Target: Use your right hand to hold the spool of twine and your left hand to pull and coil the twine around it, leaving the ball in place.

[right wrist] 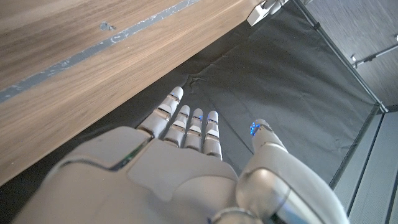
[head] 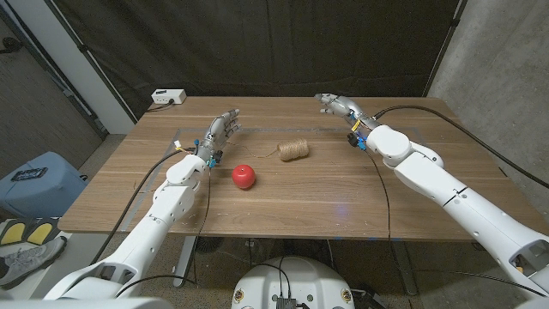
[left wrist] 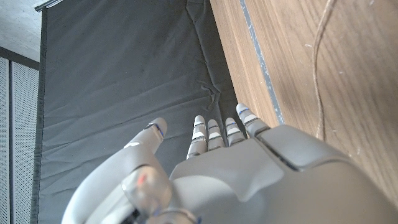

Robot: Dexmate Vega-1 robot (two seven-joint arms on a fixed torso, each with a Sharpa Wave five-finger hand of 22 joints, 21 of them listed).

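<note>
A spool of tan twine (head: 293, 151) lies on its side near the middle of the wooden table (head: 283, 210), with a loose strand (head: 267, 155) trailing off toward the left. The same strand (left wrist: 318, 68) runs across the wood in the left wrist view. A red ball (head: 244, 177) sits in front and to the left of the spool. My left hand (head: 220, 131) is raised at the back left, fingers apart, holding nothing; it also shows as the left hand (left wrist: 230, 174). My right hand (head: 336, 105) hovers at the far right back, open and empty, also the right hand (right wrist: 186, 168).
A white power strip (head: 168, 97) sits on the back left corner. Black curtain hangs behind the table. A blue bin (head: 39, 176) and shoes (head: 26, 236) are on the floor to the left. Cables run along both arms.
</note>
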